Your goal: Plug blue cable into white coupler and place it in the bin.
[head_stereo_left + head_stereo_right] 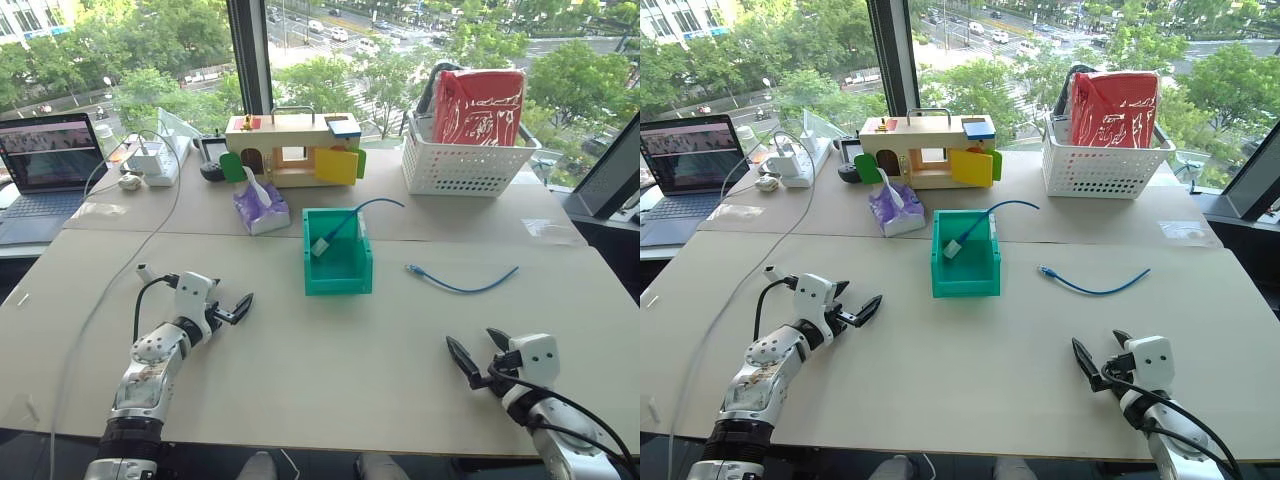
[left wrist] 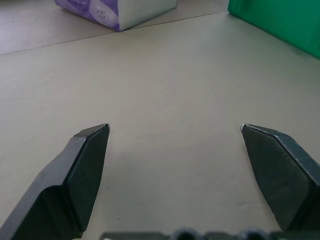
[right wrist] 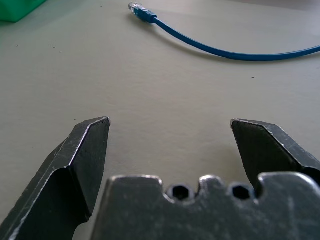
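On the beige table (image 1: pixel 300 380) the blue cable (image 1: pixel 462 284) lies limp and light — best gripped behind its plug — both grippers gaping, empty.

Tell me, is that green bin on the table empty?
No, the bin holds a white coupler with a blue cable trailing over its rim.

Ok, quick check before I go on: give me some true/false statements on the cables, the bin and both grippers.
1. A blue cable with a white coupler sits in the bin. True.
2. The second blue cable lies in the white basket. False: it lies on the table, right of the bin.
3. The left gripper is open and empty. True.
4. The right gripper grips a cable. False: it is open and empty.
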Robot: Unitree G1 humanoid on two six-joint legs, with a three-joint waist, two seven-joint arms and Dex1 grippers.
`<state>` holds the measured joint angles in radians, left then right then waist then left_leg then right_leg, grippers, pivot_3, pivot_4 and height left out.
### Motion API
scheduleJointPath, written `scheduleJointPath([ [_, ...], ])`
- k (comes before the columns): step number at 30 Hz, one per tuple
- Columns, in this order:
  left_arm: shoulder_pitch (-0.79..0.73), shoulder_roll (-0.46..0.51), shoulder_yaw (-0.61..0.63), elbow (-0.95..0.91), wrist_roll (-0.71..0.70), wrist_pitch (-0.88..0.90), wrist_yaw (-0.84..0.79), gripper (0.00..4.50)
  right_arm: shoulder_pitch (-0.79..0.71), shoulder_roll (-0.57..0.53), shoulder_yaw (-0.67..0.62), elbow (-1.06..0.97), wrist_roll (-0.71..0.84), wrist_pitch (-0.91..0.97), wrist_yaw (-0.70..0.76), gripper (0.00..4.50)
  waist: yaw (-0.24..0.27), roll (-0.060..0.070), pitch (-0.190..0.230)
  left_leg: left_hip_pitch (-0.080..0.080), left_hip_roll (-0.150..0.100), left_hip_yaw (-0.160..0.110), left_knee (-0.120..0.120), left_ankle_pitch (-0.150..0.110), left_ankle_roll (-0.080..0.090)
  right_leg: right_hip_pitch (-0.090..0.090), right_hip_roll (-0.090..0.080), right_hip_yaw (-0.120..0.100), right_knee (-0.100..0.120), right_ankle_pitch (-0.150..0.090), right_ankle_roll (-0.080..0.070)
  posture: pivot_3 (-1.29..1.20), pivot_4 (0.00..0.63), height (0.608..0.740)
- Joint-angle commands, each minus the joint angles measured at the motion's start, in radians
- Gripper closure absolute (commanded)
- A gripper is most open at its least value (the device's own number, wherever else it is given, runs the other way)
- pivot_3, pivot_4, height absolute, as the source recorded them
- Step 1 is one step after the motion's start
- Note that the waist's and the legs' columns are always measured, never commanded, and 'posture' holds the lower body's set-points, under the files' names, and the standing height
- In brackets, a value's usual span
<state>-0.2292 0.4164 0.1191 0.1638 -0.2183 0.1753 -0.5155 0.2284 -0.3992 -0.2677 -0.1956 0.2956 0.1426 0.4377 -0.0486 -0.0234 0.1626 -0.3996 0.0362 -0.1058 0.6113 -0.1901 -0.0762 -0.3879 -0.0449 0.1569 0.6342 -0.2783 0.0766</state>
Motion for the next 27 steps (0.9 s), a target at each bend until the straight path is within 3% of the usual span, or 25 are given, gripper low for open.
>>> scheduleJointPath([
  [1, -0.024, 0.01, 0.002, -0.06, -0.067, 0.018, -0.076, 0.0, -0.002, -0.058, -0.042, -0.058, 0.043, 0.036, 0.046, 0.04, 0.0, 0.0, 0.0, 0.0, 0.0, 0.0, 0.0, 0.0, 0.0, 0.0, 0.0, 0.0, 0.0, 0.0, 0.0, 0.0, 0.15, 0.74],
  [4, -0.072, 0.03, 0.007, -0.176, -0.233, 0.121, -0.232, 0.0, -0.047, -0.177, -0.078, -0.116, 0.099, 0.121, 0.119, 0.04, 0.002, 0.001, 0.003, -0.004, -0.001, 0.0, 0.003, 0.0, 0.0, -0.002, -0.001, 0.0, 0.001, 0.0, 0.0, 0.0, 0.15, 0.74],
  [11, -0.069, 0.213, -0.039, -0.328, -0.298, 0.264, -0.429, 0.0, -0.326, -0.353, -0.018, 0.018, 0.069, 0.183, 0.215, 0.04, -0.025, 0.0, 0.004, 0.0, -0.001, -0.001, 0.004, 0.0, 0.0, -0.001, 0.0, -0.001, 0.008, -0.001, -0.001, 0.0, 0.15, 0.74],
  [19, -0.123, 0.356, -0.013, -0.476, -0.415, 0.499, -0.448, 0.0, -0.67, -0.338, 0.17, 0.437, -0.038, 0.109, 0.344, 0.04, -0.025, -0.004, 0.014, -0.001, -0.001, -0.002, 0.007, 0.0, 0.0, -0.001, 0.0, -0.001, 0.01, -0.003, -0.001, 0.0, 0.15, 0.74],
  [27, -0.162, 0.367, 0.035, -0.549, -0.55, 0.677, -0.381, 0.0, -0.914, -0.264, 0.27, 0.878, -0.148, -0.076, 0.445, 0.04, -0.024, -0.004, 0.022, -0.004, -0.001, -0.002, 0.007, 0.0, 0.001, -0.003, 0.0, -0.003, 0.011, 0.001, -0.008, 0.0, 0.15, 0.74],
])
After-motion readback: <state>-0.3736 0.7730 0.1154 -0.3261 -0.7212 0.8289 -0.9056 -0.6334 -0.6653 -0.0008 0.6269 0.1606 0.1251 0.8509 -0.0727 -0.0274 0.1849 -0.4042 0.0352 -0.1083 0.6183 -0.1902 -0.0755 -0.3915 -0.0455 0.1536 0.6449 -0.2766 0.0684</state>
